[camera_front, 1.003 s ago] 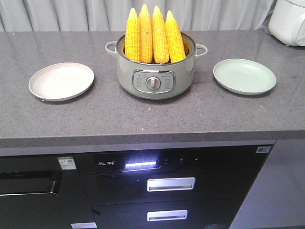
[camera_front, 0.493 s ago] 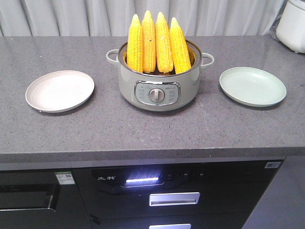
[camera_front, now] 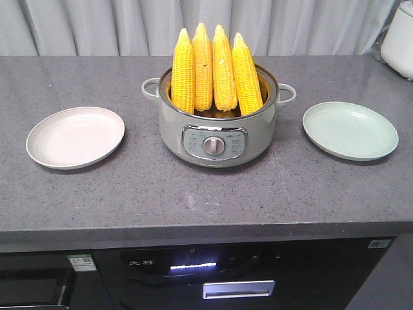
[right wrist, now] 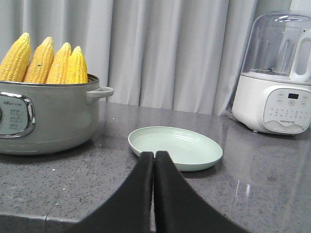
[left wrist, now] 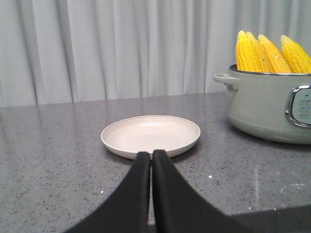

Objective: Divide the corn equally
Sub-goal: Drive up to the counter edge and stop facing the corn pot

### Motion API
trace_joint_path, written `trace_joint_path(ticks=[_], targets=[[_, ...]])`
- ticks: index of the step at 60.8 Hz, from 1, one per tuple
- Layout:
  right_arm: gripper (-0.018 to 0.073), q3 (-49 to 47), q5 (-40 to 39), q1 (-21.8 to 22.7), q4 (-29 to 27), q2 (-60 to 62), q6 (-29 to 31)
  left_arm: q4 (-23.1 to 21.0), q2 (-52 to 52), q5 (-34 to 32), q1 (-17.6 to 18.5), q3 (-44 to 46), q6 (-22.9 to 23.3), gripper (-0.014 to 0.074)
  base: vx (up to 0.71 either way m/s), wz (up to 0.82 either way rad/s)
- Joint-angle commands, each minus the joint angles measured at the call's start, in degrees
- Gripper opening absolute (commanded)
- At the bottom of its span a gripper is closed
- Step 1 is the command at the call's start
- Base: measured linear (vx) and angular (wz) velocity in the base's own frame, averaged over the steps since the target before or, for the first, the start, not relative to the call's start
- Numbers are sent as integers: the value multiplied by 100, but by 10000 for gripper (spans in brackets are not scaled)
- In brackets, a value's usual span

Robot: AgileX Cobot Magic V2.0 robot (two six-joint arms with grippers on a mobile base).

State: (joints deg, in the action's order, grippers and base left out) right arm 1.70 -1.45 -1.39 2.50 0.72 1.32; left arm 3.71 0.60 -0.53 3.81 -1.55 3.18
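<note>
- Corn — four yellow cobs stand upright with their tips up, side by side in a grey-green electric pot. They lean toward its back rim.
- All the corn is in the pot, which sits mid-counter with its dial panel facing the front edge of the speckled grey counter.
- A beige plate lies flat on the robot's left of the pot, well apart from it.
- A pale green plate lies flat on the right of the pot, also apart from it.
- The left tool has its black fingers pressed together. It is low near the counter's front edge and points at the beige plate, well short of its rim.
- The right tool has its fingers together in the same way. It is aimed at the green plate, well short of its near rim.
- A white blender with a clear jug stands at the far right, beyond the green plate.
- A pale curtain hangs behind the counter, and a dark appliance front with a lit strip sits below it.
</note>
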Motion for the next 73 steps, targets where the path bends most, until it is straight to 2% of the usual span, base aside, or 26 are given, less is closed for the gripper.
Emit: trace_joint_path(ticks=[1,73], targets=[[-4,39,-459,22,42,33,32,-8,97,-412,19,-18,22,-7,8,-1],[-4,39,-459,22,42,33,32,-8,97,-412,19,-18,22,-7,6,0]])
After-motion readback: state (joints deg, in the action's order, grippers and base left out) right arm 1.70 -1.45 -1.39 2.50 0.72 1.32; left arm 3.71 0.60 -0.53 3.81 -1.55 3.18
